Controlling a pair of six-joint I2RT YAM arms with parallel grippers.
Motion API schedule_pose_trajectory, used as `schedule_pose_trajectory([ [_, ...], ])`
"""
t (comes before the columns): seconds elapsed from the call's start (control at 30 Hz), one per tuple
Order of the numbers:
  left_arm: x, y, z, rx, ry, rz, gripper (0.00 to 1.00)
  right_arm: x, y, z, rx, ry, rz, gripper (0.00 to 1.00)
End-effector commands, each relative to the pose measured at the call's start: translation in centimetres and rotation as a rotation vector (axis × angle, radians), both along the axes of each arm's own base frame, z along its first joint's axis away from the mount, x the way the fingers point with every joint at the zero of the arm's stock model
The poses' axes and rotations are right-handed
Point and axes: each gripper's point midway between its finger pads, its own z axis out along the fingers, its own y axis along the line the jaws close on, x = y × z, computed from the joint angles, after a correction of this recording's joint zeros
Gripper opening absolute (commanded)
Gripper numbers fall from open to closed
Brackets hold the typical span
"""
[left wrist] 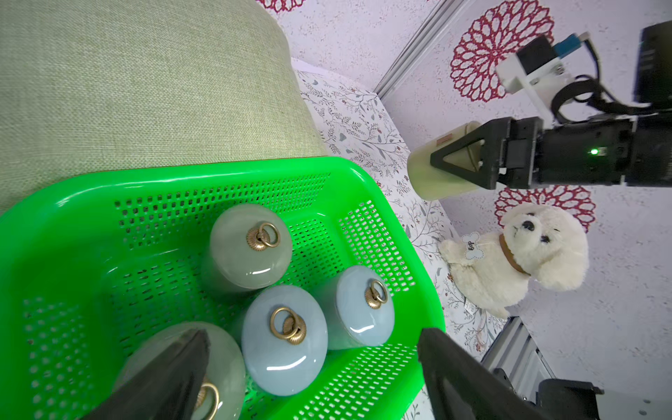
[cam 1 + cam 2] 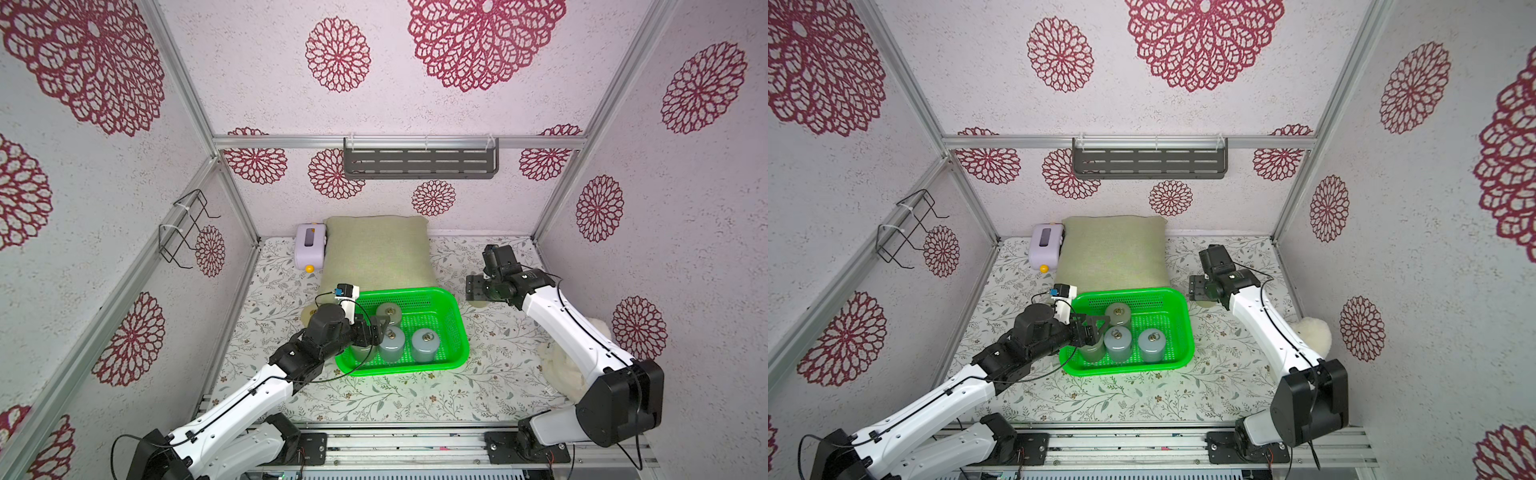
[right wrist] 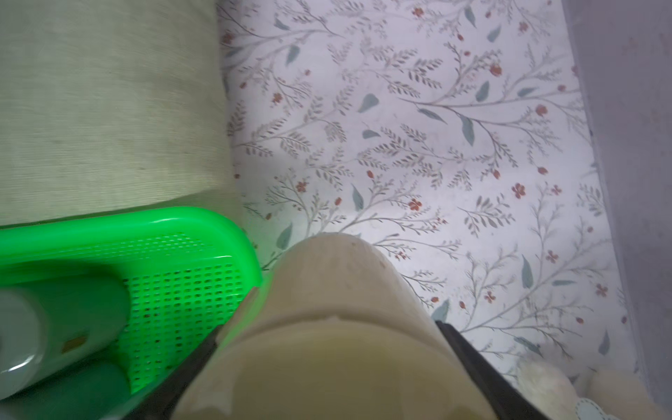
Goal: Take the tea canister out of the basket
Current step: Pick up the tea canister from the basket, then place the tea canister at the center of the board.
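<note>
Right wrist view: right claw (image 3: 347, 307) pinches blurred cream canister (image 3: 327, 363); left claw (image 1: 312, 334) spread, half-hiding green canister (image 1: 227, 367).

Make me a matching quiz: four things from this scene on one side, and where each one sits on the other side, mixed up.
Things
1. pale cream cylindrical canister
2. olive-green fabric pillow
3. white plush toy dog
4. lavender plastic box with a yellow knob

Places
A. at the back, left of the pillow
B. between the fingers of the right gripper, outside the bright green mesh plastic basket
C. near the right-hand wall
D. directly behind the basket

Pairs: 1-B, 2-D, 3-C, 4-A
</note>
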Motion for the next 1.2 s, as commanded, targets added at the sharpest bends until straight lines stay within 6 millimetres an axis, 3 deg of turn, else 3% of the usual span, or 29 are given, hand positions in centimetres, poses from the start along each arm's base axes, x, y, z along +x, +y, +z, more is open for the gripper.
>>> schedule_pose_trajectory([
  [0.0, -0.6, -0.9, 1.2, -0.027, -0.031, -0.037, 0.97, 1.0, -0.9, 0.7, 0.031, -0.075, -0.053, 0.70],
  [0.33, -1.1, -1.1, 1.7, -0.017, -0.049, -0.043, 0.97, 2.0, -1.3, -5.5, 0.079, 0.033, -0.101, 0.71],
  [0.67, -1.2, -1.2, 1.7, -0.012, -0.050, -0.044, 0.97, 2.7, -1.5, -9.9, 0.066, 0.115, -0.120, 0.72],
  [0.93, -1.2, -1.2, 1.7, -0.009, -0.051, -0.041, 0.97, 2.8, -1.6, -12.0, 0.069, 0.149, -0.131, 0.74],
  [1.17, -0.9, -0.8, 1.5, 0.005, -0.049, -0.014, 0.97, 2.8, -1.8, -11.5, 0.071, 0.136, -0.141, 0.83],
])
